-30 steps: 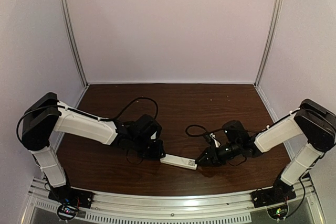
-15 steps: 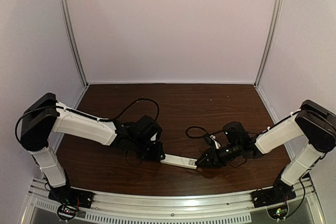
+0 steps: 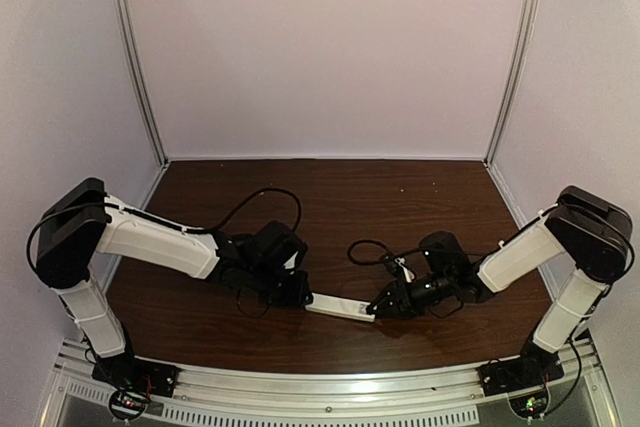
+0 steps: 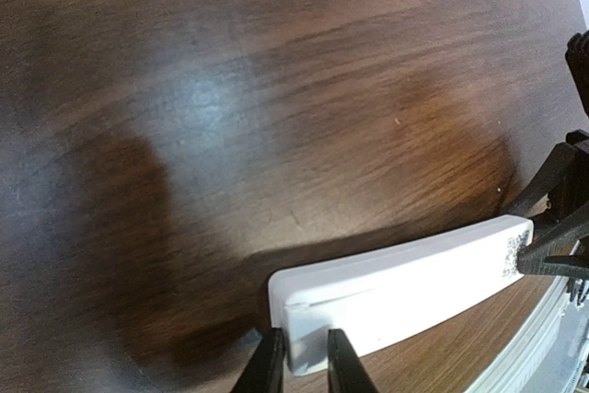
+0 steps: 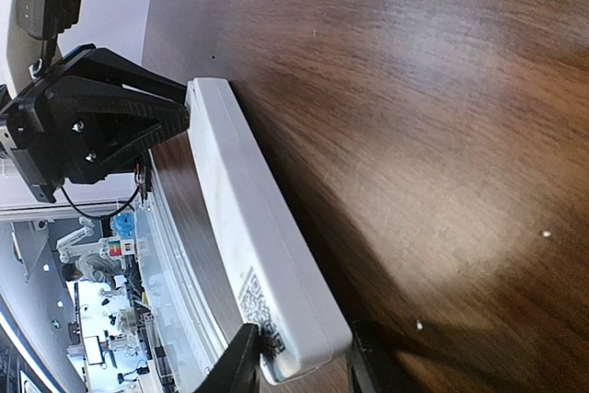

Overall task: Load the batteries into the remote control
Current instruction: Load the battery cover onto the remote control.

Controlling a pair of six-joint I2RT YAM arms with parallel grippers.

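The left claw [image 4: 302, 363] is clamped on one end of the slim white rectangular plastic remote control [image 4: 405, 283]. The remote runs rightward to the right claw [image 5: 299, 356], which is clamped on its other end. Beneath both lies the glossy dark brown wooden table [image 3: 350, 197], enclosed by pale lilac walls [image 3: 320, 47].

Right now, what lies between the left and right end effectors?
Only the remote control: it spans from the left end effector to the right end effector, each closed on one end. The top external view shows this.
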